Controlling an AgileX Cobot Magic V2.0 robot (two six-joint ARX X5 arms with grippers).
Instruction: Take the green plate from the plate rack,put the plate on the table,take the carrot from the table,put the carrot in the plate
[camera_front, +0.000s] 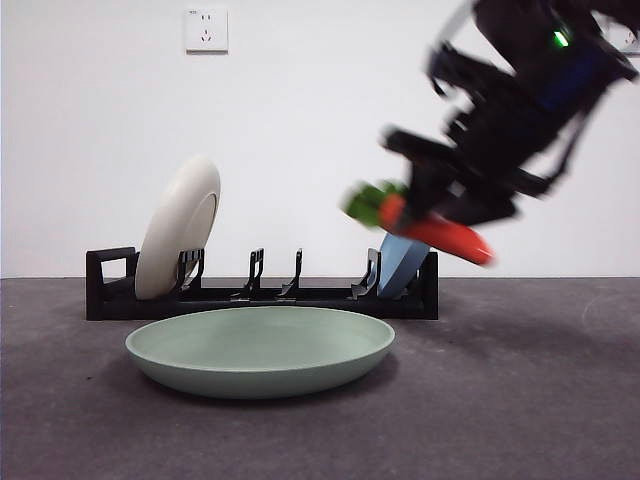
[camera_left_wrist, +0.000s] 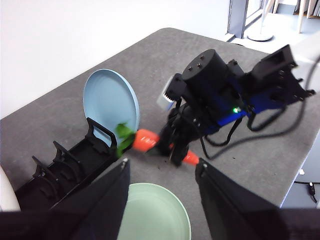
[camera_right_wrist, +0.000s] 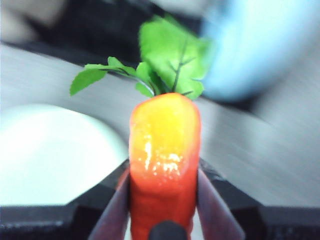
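Right pincer (camera_front: 440, 215) is in the air at the right end of the plate rack (camera_front: 262, 297), clamped across the body of the carrot (camera_front: 436, 228). The carrot is clear of the worktop (camera_front: 520, 400), held slanted, leaf tuft toward the rack and higher, tapered tip lower and pointing away. In the right wrist view the two jaws press on either flank of the orange body, leaves pointing away from the camera.

The green plate (camera_front: 260, 350) lies flat on the worktop, right way up, just in front of the rack and nothing in it. The carrot hangs above and beyond the plate's right edge, not over its middle; arm and carrot are blurred in the front view.

On the rack: a cream-white plate (camera_front: 178, 238) stands on edge near the left end, leaning away from the end loop; a light blue plate (camera_front: 402, 262) stands on edge at the right end, partly behind the carrot.

Left pincer (camera_left_wrist: 160, 175) is held high, looking down on the scene; jaws apart, nothing between them. A wall socket (camera_front: 206, 29) sits above the rack.
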